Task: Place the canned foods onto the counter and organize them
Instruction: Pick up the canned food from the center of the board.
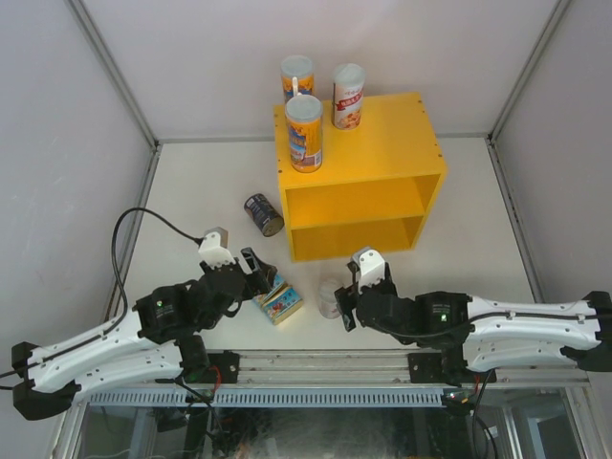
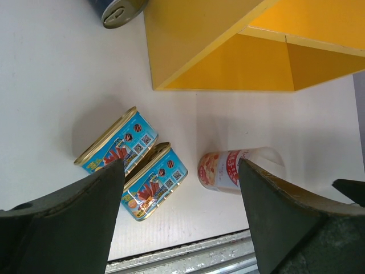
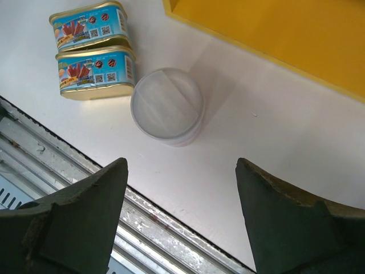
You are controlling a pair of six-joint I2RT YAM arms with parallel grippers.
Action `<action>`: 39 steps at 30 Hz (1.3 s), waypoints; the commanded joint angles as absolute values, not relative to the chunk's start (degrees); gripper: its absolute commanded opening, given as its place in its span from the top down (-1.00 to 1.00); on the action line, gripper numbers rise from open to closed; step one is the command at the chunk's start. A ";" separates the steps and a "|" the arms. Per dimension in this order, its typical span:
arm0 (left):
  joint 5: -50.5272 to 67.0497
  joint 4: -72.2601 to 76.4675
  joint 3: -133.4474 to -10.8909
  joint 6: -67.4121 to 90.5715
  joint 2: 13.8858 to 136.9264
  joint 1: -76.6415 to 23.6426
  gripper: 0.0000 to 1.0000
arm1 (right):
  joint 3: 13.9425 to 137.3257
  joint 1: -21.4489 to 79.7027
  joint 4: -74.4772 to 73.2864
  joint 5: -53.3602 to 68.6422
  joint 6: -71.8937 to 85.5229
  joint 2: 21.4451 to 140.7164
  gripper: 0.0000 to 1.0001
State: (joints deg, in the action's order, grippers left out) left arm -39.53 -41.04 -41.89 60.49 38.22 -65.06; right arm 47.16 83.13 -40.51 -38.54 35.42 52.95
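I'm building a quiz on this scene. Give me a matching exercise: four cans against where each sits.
1 front orange-blue tube
2 dark can
3 blue tins
4 white-pink tube on the table

A side by side, near the left gripper
B atop the yellow box
C lying left of the box
D upright by the right gripper

Pairs: 1-B, 2-C, 3-A, 4-D

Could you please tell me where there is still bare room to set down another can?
Free: the top of the yellow box, right of the white-pink tube, its two compartments as far as visible, and the table right of it. Crowded: the near strip, with two flat tins, a short tube, the left gripper and right gripper.
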 commanded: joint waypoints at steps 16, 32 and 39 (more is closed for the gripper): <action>-38.61 -44.47 -42.18 61.24 36.07 -64.28 -0.69 | 41.14 76.55 -18.56 -29.71 30.61 61.72 -0.53; -38.68 -46.52 -42.28 61.53 35.31 -63.90 -0.69 | 39.79 73.28 -14.99 -28.01 29.36 64.17 -0.54; -38.32 -46.79 -42.86 60.78 35.71 -63.29 -0.69 | 38.61 71.40 -11.60 -26.54 28.21 66.09 -0.53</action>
State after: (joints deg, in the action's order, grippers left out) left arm -38.30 -47.16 -41.89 60.88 35.53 -63.86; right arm 39.00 72.64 -16.10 -27.49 29.76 65.12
